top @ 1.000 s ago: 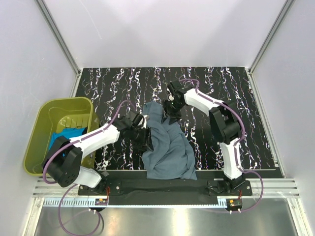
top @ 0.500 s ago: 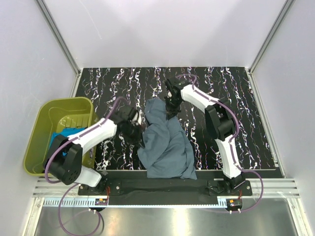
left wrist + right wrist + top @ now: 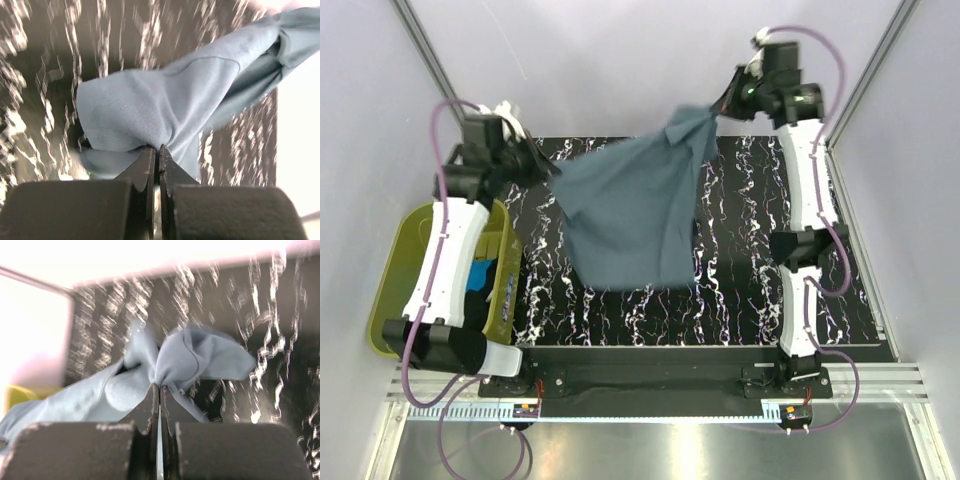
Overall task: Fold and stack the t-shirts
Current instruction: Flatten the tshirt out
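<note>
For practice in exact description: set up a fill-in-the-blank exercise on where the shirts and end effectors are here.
The left end effector and right end effector are both ____ on the grey-blue t-shirt.
That t-shirt hangs ____ the table.
The turquoise t-shirt lies inside the olive-green ____.
Missing: shut; above; tub.

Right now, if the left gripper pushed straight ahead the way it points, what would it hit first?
The grey-blue t-shirt: the left gripper is shut on a fold of it. Past the cloth lies the marbled table, probably next, though depth is unclear.
</note>
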Controlling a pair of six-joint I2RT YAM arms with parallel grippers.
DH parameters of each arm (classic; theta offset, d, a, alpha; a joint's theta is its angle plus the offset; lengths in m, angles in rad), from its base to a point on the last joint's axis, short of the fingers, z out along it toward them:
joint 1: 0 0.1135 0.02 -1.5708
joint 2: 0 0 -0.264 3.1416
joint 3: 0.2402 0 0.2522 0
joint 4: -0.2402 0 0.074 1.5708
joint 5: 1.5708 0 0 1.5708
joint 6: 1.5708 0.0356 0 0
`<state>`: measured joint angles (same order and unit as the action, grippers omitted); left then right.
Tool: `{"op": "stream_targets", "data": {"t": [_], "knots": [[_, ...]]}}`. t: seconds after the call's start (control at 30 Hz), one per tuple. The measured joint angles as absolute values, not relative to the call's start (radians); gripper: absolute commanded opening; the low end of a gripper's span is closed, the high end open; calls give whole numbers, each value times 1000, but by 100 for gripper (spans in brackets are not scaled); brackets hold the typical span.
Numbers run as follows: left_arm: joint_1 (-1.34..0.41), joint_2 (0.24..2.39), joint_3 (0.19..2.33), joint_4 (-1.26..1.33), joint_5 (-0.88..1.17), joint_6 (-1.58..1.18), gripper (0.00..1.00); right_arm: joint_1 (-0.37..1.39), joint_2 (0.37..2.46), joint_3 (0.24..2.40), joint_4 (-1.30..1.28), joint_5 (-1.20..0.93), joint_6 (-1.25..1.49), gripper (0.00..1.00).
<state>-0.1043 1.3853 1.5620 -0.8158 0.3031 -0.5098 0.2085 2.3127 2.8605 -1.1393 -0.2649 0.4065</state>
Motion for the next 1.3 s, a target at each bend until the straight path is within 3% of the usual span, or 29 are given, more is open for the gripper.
{"op": "stream_targets", "data": {"t": [0.1,0.27,0.6,0.83,1.0,1.3], "knots": [[-93,1388,1717,-847,266,-511,0,178,2183,2834,-1115,-302,422,0],[-89,1330,1753,-882,219,-533,0,172,1888,2478,-1077,-307,415,0],[-88,970,1515,-866,199,-642,0,178,1374,2022,-1002,-202,419,0],[-88,842,1436,-813,202,-679,0,178,1080,1903,-836,-136,442,0],[-89,952,1390,-770,206,-685,0,178,1134,1852,-723,-97,435,0],[-88,1394,1335,-698,220,-661,0,175,1555,1742,-620,-46,389,0]]}}
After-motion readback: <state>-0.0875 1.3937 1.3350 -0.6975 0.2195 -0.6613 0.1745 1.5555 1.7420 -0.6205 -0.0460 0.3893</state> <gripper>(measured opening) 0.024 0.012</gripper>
